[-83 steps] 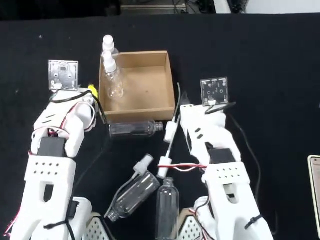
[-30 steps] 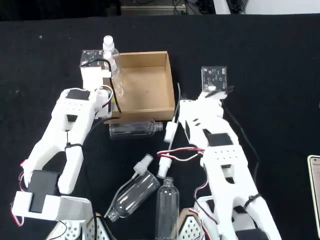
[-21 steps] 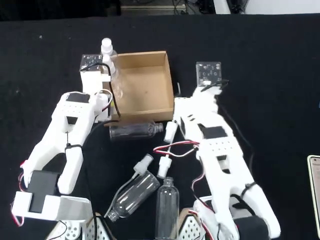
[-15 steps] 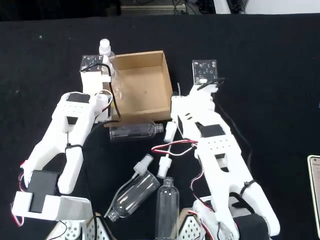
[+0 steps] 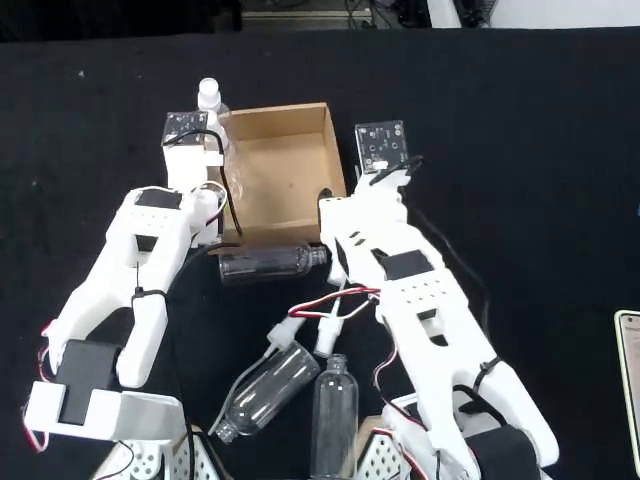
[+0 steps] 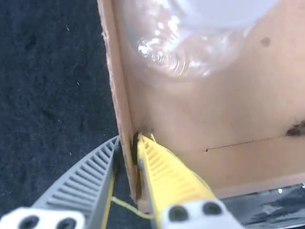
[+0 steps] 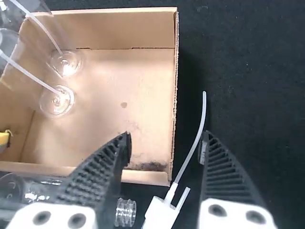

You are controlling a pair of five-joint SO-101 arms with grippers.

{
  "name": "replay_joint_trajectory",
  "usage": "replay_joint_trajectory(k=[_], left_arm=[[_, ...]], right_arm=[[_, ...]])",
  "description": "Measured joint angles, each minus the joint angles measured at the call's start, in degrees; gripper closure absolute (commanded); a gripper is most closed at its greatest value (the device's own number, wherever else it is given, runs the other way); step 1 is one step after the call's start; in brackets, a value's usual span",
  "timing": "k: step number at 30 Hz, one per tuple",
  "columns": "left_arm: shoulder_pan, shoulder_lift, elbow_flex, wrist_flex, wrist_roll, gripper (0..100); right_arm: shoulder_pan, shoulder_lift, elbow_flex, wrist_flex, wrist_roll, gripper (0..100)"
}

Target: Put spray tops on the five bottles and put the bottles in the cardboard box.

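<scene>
The box [image 5: 300,195] sits on the black table [image 5: 540,150], at about 11 o'clock from its centre. The left arm [image 5: 130,270] runs from 7 o'clock up to the box's 9 o'clock wall, wrist bent down over it. The left gripper [image 6: 128,139] is clamped on that wall, with its yellow finger [image 6: 162,171] inside the box and its grey finger [image 6: 90,176] outside.

The right arm [image 5: 420,300] stretches long from 5 o'clock toward 12, with its wrist above the box's 3 o'clock wall. The right gripper [image 7: 167,138] is part open and holds nothing. It straddles the box's 5 o'clock corner, one finger over the box floor and the other over the table. A spray top [image 7: 164,204] lies just outside that corner, its tube [image 7: 195,138] running beside the 3 o'clock wall.

Two capped bottles [image 7: 64,63] stand side by side in the box's 10 o'clock corner. An open bottle [image 5: 262,262] lies along the box's 6 o'clock wall, neck toward 3. At the table's 6 o'clock lie a tilted bottle [image 5: 262,388], neck toward 7, and just beside it a straight bottle [image 5: 335,410], neck toward 12. Two more tops [image 5: 286,330] lie just at 12 o'clock of that pair.
</scene>
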State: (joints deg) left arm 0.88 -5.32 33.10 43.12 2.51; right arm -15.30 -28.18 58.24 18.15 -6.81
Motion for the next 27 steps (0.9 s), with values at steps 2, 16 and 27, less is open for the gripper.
replay_joint_trajectory(k=[2, 16, 27], left_arm=[[0.0, 0.0, 0.0, 0.0, 0.0, 96], [0.0, 0.0, 0.0, 0.0, -2.1, 96], [0.0, -2.5, 3.6, -0.6, -4.9, 96]], right_arm=[[0.0, 0.0, 0.0, -0.1, 0.0, 78.6], [0.0, 0.0, -0.3, -0.2, 2.3, 78.6], [0.0, 10.7, -9.7, 6.2, 2.3, 78.5]])
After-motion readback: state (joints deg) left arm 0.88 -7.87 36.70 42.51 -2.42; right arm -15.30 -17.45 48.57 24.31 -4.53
